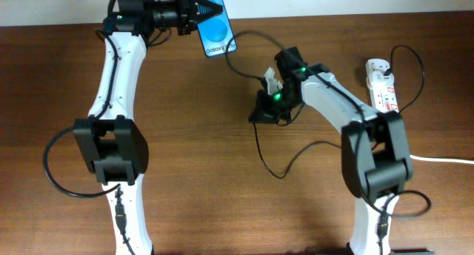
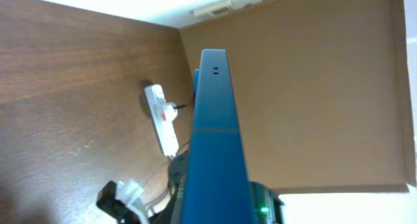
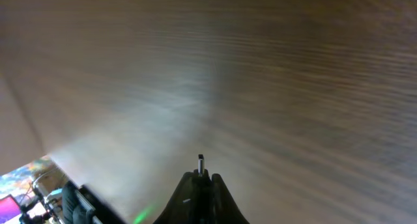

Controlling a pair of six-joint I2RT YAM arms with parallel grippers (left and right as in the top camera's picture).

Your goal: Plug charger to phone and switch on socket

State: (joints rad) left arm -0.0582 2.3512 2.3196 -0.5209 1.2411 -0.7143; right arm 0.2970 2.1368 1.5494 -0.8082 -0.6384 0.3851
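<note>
My left gripper (image 1: 198, 12) is shut on the phone (image 1: 216, 21), holding it off the table at the back; its blue screen with "Galaxy" text faces up. In the left wrist view the phone (image 2: 215, 139) is seen edge-on, filling the middle. My right gripper (image 1: 268, 101) is shut on the charger connector, whose metal tip (image 3: 201, 163) sticks out past the fingers (image 3: 202, 178). The thin black charger cable (image 1: 261, 147) trails over the table. The white socket (image 1: 383, 84) with red switches lies at the right, also in the left wrist view (image 2: 161, 118).
The socket's thick white cord (image 1: 444, 159) runs off the right edge. A black plug cable (image 1: 411, 70) loops near the socket. The table's back edge meets a pale wall (image 1: 333, 1).
</note>
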